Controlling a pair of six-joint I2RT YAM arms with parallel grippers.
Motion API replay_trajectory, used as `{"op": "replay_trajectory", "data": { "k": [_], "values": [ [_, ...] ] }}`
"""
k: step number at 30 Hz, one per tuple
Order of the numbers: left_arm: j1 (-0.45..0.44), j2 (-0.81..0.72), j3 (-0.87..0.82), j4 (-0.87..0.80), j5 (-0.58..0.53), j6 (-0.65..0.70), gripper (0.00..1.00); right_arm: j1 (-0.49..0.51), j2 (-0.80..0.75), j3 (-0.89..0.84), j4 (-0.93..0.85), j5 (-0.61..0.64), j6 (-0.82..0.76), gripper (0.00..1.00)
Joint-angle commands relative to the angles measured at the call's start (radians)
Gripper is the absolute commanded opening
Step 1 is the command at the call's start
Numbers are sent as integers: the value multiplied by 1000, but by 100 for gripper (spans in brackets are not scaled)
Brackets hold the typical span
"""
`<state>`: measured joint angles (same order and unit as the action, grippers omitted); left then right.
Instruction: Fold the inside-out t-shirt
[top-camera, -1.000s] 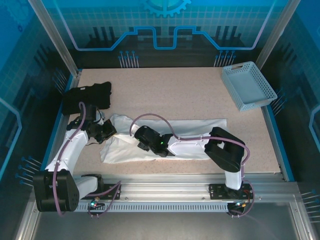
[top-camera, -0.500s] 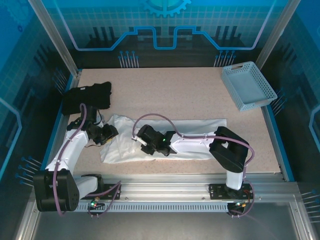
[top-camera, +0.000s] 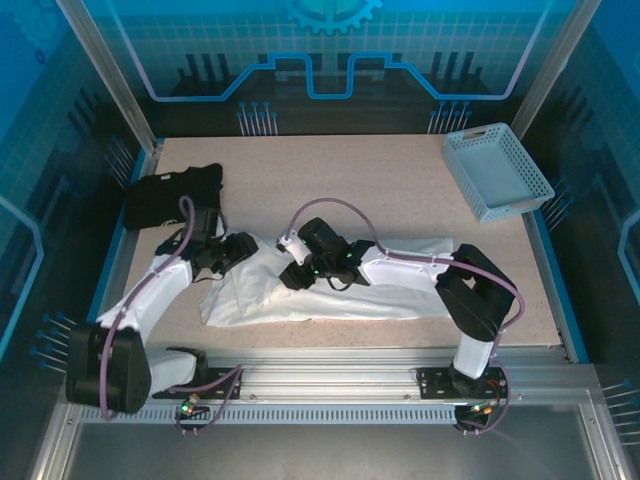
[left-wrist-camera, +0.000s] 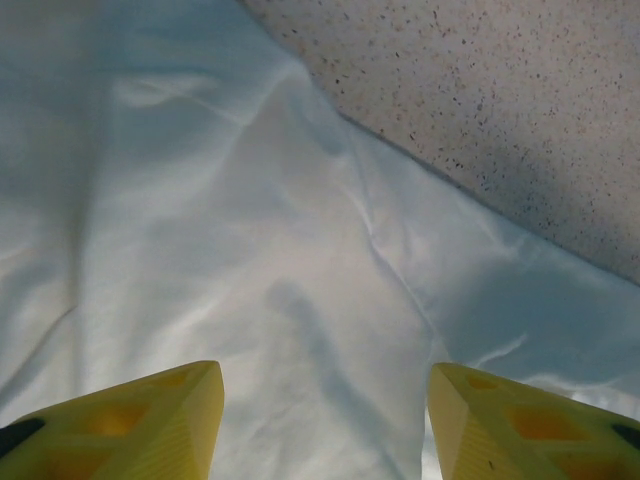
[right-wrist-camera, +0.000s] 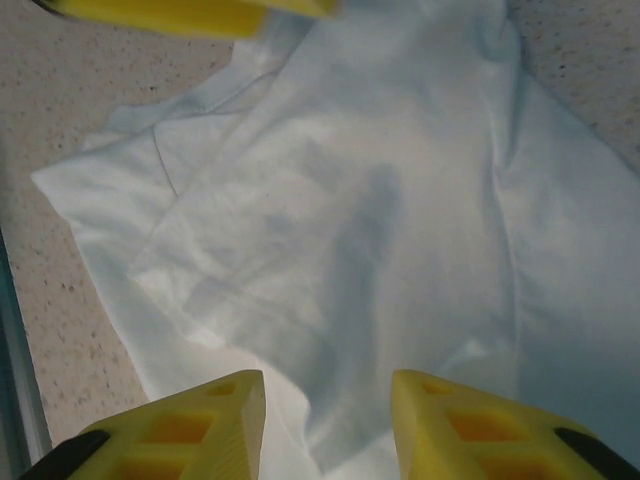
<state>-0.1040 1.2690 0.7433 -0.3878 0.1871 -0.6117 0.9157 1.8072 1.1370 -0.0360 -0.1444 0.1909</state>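
The inside-out t-shirt (top-camera: 250, 295) lies in a long flat band across the near-middle of the surface (top-camera: 380, 180). It looks light and limp and would likely wrinkle or slide, so it is best pinched at a hem or sleeve corner. The left claw (left-wrist-camera: 320, 410) and right claw (right-wrist-camera: 325, 400) hang over it, jaws parted, holding nothing. No label or writing is readable.

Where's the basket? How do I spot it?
Look at the speckled beige table, then go to its far right corner. There sits a pale blue plastic basket with latticed walls. It is the only stiff box there; the white cloth t-shirt and black folded garment are soft and floppy.
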Motion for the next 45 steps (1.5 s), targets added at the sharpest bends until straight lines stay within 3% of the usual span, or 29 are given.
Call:
{"op": "replay_trajectory", "data": {
  "k": [1,8,12,14,18,21,24,26,30,36,45],
  "values": [
    [-5,112,-30,151,-2,-37,57,4,99,35,57,-67,96,34],
    [13,222,-87,206,-59,-1,56,16,200,27,-19,-62,104,15],
    [34,180,-119,204,-72,15,57,33,161,-26,-105,-1,45,13],
    [41,132,-128,198,-89,25,58,35,128,-39,-132,24,18,17],
    [50,2,-139,146,-203,41,64,34,48,-27,-148,37,3,38],
    [71,-82,-174,103,-299,33,79,33,-9,-31,-106,12,26,48],
    [109,-115,-206,86,-291,34,89,32,-40,-36,-78,1,43,66],
    [118,-98,-204,69,-278,44,93,28,-51,-40,-78,0,40,72],
    [118,-9,-167,48,-228,85,99,10,-64,-56,-78,-7,36,77],
    [112,131,-135,83,-110,101,99,-14,-78,-92,-46,-30,63,79],
    [-16,105,-149,126,18,87,89,-15,-77,-117,-34,-17,92,79]
  ]
}}
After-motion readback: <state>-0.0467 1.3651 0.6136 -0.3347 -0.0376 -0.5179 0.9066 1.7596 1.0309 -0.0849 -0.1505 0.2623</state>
